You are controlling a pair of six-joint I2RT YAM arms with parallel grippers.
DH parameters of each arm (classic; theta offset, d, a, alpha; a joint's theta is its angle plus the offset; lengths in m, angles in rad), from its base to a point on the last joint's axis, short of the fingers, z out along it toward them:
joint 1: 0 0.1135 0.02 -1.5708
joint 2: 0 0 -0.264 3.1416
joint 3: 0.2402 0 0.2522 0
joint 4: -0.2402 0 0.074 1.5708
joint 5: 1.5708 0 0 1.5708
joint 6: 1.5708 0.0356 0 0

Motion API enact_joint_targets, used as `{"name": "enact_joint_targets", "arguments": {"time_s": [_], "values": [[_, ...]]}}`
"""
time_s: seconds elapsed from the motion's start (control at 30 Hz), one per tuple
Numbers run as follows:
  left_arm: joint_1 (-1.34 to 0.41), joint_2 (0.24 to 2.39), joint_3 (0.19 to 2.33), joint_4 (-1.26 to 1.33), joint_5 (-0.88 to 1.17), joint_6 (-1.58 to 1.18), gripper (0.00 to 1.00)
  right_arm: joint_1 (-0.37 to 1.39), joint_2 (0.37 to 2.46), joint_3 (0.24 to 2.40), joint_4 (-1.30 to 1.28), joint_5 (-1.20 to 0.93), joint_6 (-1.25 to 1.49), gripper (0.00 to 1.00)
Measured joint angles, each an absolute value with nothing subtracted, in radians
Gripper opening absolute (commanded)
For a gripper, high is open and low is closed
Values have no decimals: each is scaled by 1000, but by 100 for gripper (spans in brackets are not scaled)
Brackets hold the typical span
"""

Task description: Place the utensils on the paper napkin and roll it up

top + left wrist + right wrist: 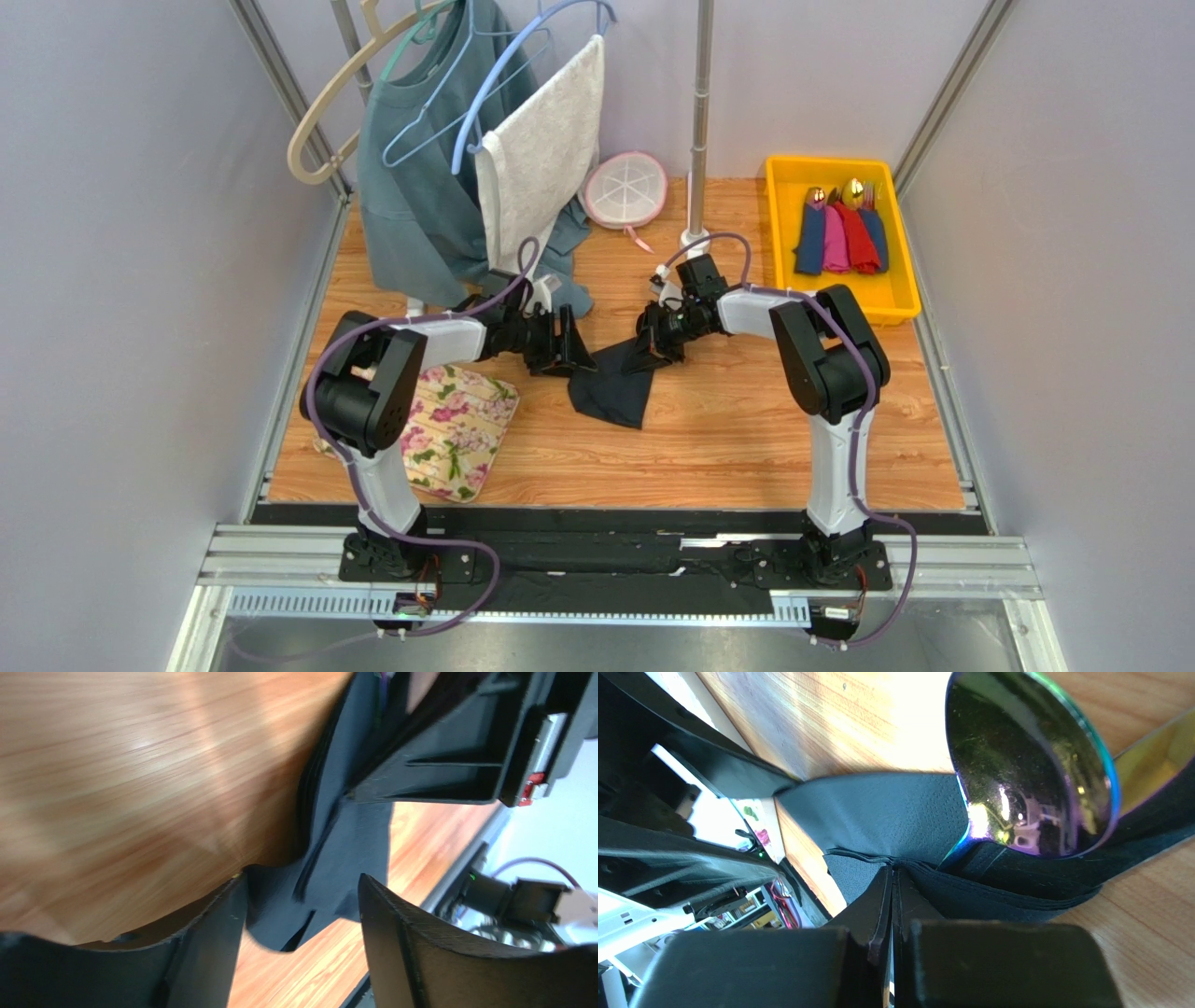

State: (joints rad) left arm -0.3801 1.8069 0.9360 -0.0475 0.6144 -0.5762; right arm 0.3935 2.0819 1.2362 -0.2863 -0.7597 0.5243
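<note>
Pinching a fold of the paper napkin (878, 819), the right end effector (892, 882) is closed, the spoon (1025, 770) just beyond its fingertips; the left end effector (302, 896) gapes open, holding nothing, napkin just ahead on the desk (126, 777).

R gripper (892, 885) pinches napkin (885, 819) — spoon (1025, 763) bowl poking out.

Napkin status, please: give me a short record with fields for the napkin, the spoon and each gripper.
napkin: black, bunched in loose folds on the wooden table, between the two grippers
spoon: shiny purple bowl showing, resting against the napkin folds; handle hidden
left gripper: open, napkin edge in the gap between its fingers
right gripper: shut on a napkin fold, just below the spoon bowl
roll: not a tidy roll yet
</note>
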Motion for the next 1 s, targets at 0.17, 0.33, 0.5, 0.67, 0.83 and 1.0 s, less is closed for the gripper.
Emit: {"name": "enact_joint_targets", "arguments": {"time_s": [0.17, 0.33, 0.5, 0.67, 0.83, 1.0], "values": [[-406, 1884, 944, 85, 734, -645, 69, 394, 2082, 1237, -288, -759, 522, 0], [-425, 1919, 944, 195, 792, -663, 78, 394, 2082, 1238, -289, -760, 518, 0], [-439, 1944, 961, 234, 822, -641, 78, 394, 2082, 1238, -289, -760, 514, 0], [-439, 1969, 996, 209, 848, -593, 72, 394, 2082, 1239, -291, -760, 514, 0], [-423, 1961, 983, 172, 883, -539, 64, 395, 2082, 1241, -294, -759, 507, 0], [-410, 1872, 855, 162, 907, -536, 50, 396, 2082, 1241, -294, -761, 497, 0]]}}
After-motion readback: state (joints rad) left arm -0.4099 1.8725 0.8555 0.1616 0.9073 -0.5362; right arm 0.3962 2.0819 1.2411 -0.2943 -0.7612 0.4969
